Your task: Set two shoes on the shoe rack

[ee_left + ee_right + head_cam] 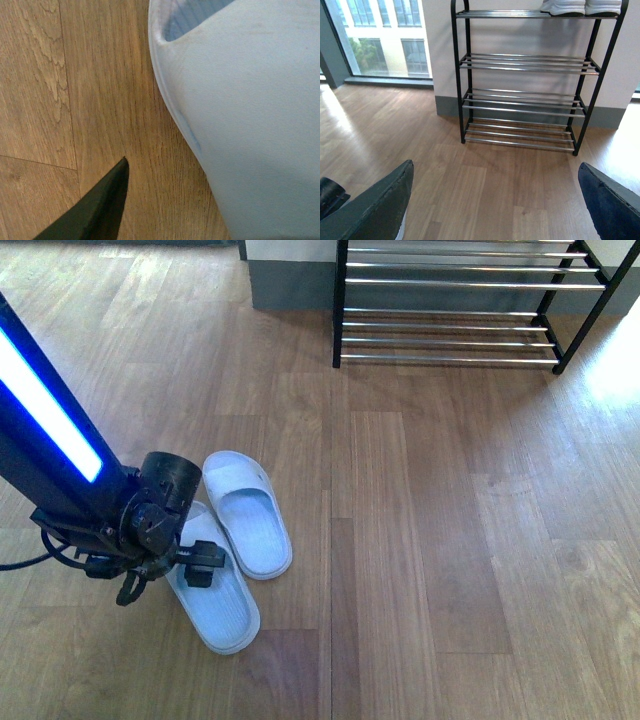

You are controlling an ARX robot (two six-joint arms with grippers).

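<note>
My left jaws are hanging low at the nearer pale blue rubber slide sandal [225, 612] on the wooden plank floor [430, 540]; they are not yet clenching it. The twin sandal [250, 515] is lying just beside. My right jaws are hanging released, facing the black-framed, chrome-barred shoe rack [525, 62] beyond, with white-soled shoes [582, 6] sitting on top.

Bright daylight throughout. Right wrist view: window [375, 35] blown out, glare streak on floor [332, 112]. Front view: washed-out floor patch far right, blue light strip [45, 405] clipped white. Left wrist view: sandal [250, 125] close-up, soft focus, weak shadows.
</note>
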